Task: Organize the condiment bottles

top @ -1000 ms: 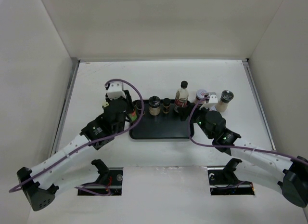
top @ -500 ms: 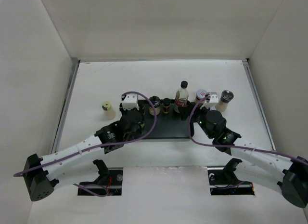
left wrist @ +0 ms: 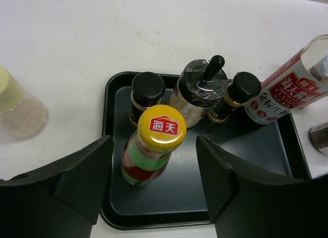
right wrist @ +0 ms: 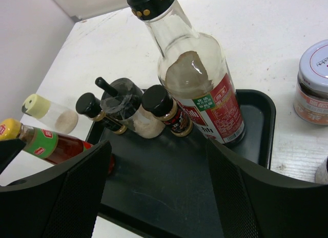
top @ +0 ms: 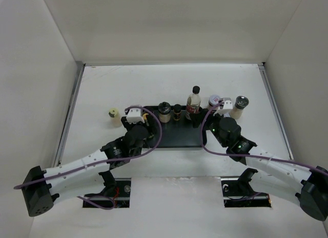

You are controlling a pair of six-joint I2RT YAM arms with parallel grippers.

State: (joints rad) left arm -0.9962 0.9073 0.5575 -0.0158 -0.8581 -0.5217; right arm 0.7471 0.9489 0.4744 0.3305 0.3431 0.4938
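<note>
white table [top: 102,84] carries a seemingly plastic tray [left wrist: 246,161] of glass bottles [right wrist: 195,84].

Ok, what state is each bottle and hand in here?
yellow-capped sauce bottle: upright on tray, just set down.
tall clear bottle: upright on tray, capped.
knob-lidded jar: upright on tray.
black-capped jar: upright on tray.
small dark bottle: upright on tray.
yellow-lidded jar: off tray, on table.
white-lidded jar: off tray.
dark-lidded jar: off tray.
left hand: open, flanking yellow-capped sauce bottle.
right hand: open, empty.
</note>
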